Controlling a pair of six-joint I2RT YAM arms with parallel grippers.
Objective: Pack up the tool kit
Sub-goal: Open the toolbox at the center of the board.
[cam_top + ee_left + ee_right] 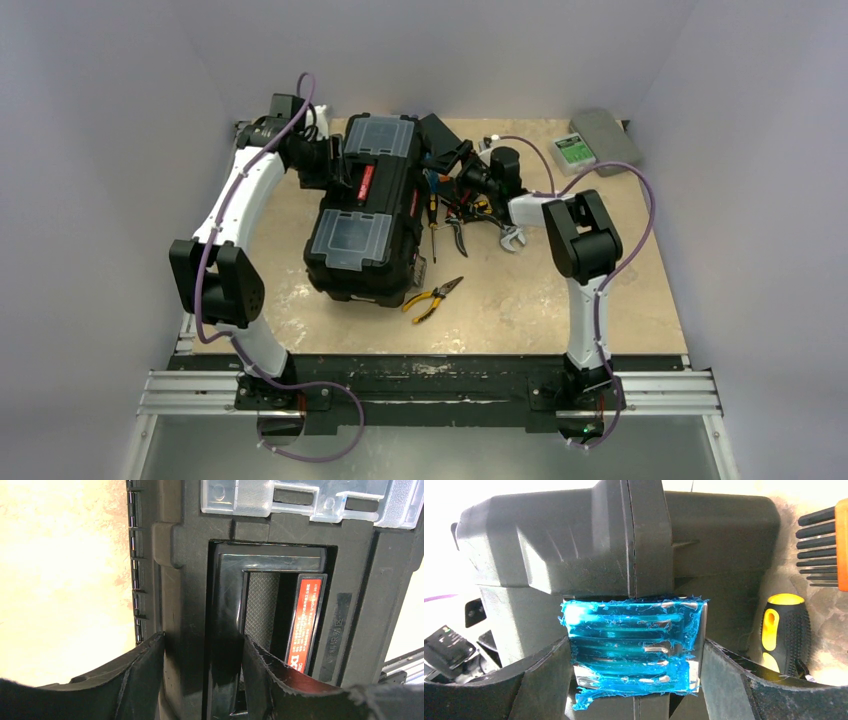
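Observation:
The tool kit [365, 210], a big black box with two clear-lidded compartments, lies mid-table with its lid down. My left gripper [325, 160] is at its far left; in the left wrist view this gripper [202, 640] is shut across the black handle bar [225, 630] beside the red label [305, 620]. My right gripper [470, 175] is at the box's right side; in the right wrist view it [635, 642] is shut on the blue-filmed metal latch [634, 625]. Loose on the table lie yellow pliers [432, 297], a wrench [512, 238] and screwdrivers [433, 215].
A grey case with a green-labelled device [590, 140] sits at the back right. A small flat black box [440, 135] lies behind the tool pile. A yellow-black screwdriver handle [784, 630] and an orange key set [831, 545] lie right of the latch. Walls enclose three sides.

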